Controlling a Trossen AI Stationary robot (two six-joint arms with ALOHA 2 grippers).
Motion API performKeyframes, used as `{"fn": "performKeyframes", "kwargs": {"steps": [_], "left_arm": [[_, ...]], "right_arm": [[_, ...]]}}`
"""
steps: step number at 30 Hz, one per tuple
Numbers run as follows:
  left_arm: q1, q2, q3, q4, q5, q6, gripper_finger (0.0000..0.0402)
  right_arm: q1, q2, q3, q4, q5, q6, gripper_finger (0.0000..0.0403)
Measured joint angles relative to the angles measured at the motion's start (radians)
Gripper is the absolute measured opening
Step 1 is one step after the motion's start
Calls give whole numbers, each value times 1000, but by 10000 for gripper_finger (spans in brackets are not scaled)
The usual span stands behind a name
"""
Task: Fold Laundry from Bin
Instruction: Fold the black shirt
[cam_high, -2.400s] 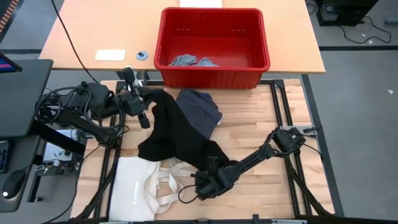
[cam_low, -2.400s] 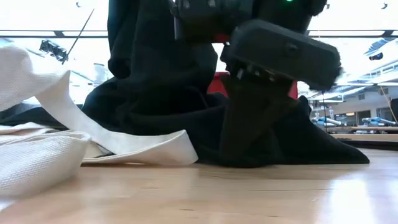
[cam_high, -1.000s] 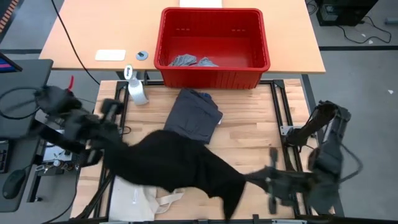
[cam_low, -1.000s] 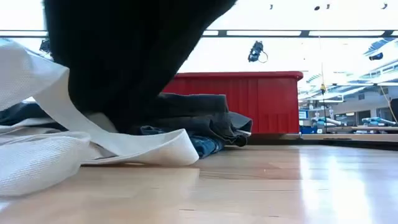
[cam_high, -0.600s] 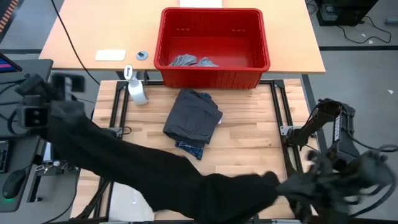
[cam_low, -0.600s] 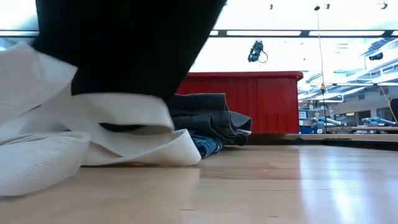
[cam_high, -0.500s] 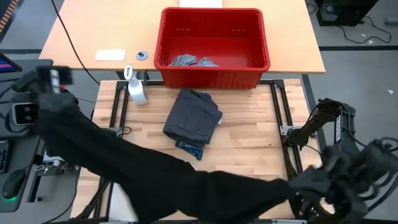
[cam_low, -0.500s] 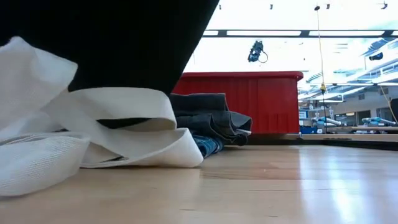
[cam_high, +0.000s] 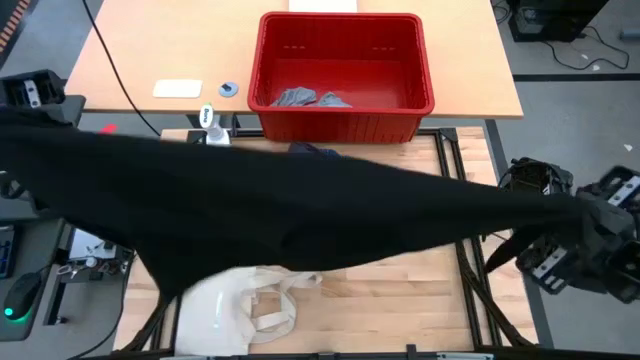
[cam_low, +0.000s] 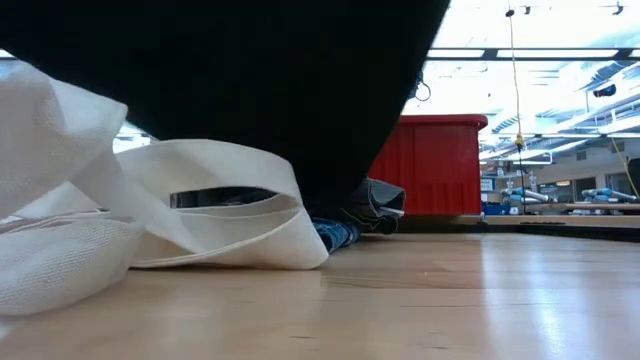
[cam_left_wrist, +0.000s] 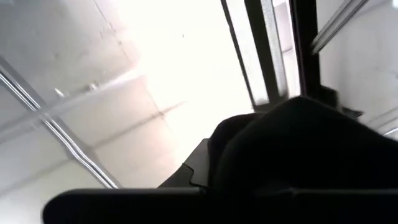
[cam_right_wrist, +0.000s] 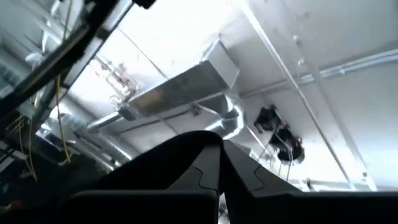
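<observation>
Clearly the step in hand is spreading: the black garment (cam_high: 300, 215) hangs stretched in the air in front of the red bin (cam_high: 345, 118), pinched shut at one end by the left gripper (cam_high: 30, 100) and at the other by the right gripper (cam_high: 575, 215). Next it probably needs lowering flat onto the wooden table (cam_high: 420, 290), in front of the bin. Room is tight: a cream bag (cam_high: 245, 305) lies under the cloth's low edge, and folded clothes (cam_low: 360, 205) sit just before the bin, which holds grey pieces (cam_high: 305, 98).
</observation>
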Motion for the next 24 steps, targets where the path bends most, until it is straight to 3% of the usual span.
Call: {"fn": "performKeyframes", "kwargs": {"steps": [3, 8, 12, 15, 20, 24], "left_arm": [[0, 8, 0, -56, -2, -79, 25], [-1, 34, 0, -160, -3, -173, 25], [-1, 62, 0, -242, -11, -255, 25], [-2, 82, 0, -355, -87, -261, 25], [0, 103, 0, -550, -239, -305, 25], [-16, 122, 0, -588, -236, -315, 25]], "right_arm": [[20, 5, -1, -58, -35, 15, 18], [77, 5, -2, -205, -225, 176, 18], [138, 6, -2, -245, -294, 237, 16], [172, 5, -2, -215, -222, 285, 17], [226, 4, -2, -157, 47, 308, 16], [276, 4, -2, -188, 42, 350, 16]]}}
